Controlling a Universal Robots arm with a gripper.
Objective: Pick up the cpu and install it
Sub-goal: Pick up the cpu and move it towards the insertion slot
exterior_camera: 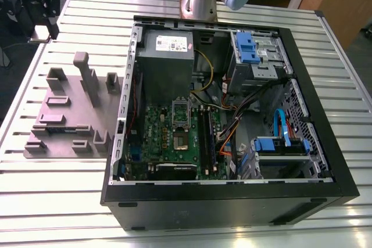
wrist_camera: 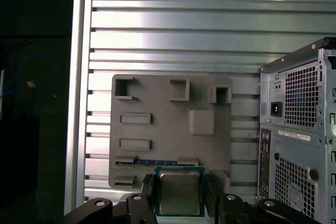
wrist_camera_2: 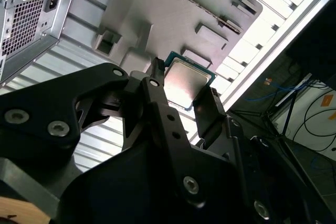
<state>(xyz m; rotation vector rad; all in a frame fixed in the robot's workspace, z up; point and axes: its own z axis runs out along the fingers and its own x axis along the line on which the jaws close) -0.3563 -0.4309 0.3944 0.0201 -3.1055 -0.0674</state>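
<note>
The cpu, a small square chip with a silvery top and teal-green rim, sits between my two black fingers in both wrist views. My gripper is shut on its two opposite edges. The held cpu and gripper hang well above the grey fixture plate. In the exterior view the dark square socket lies on the green motherboard inside the open computer case. A socket lid stands open behind it.
The grey fixture plate with upright posts lies on the slatted metal table, at the exterior view's left of the case. A grey power supply, blue drive brackets and loose cables crowd the case. The arm's base stands behind it.
</note>
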